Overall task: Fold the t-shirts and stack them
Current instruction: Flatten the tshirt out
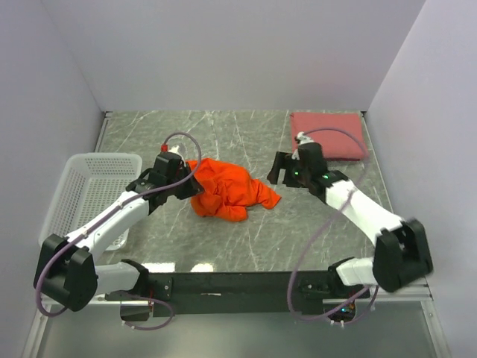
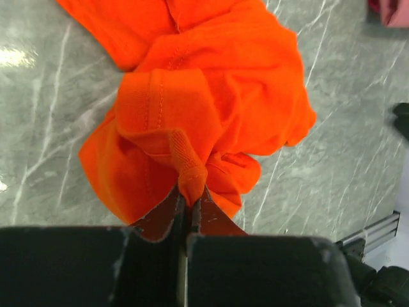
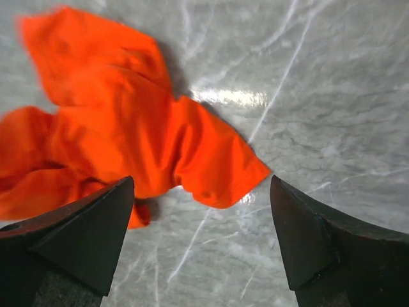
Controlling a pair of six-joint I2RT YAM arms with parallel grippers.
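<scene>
The orange t-shirt point(image 1: 227, 192) lies crumpled in the middle of the marble table. My left gripper point(image 1: 182, 184) is at its left edge, shut on a bunched fold of the orange cloth point(image 2: 190, 176). The rest of the orange t-shirt point(image 2: 204, 83) spreads away from the jaws. My right gripper point(image 1: 279, 170) hovers just right of the shirt, open, with nothing between its fingers. A sleeve corner of the orange t-shirt point(image 3: 211, 166) lies just ahead of that gripper point(image 3: 201, 192). The pink t-shirt point(image 1: 328, 134) lies folded flat at the back right.
A white mesh basket point(image 1: 86, 194) stands at the left edge of the table, beside the left arm. Grey walls close in the table on three sides. A metal rail runs along the near edge.
</scene>
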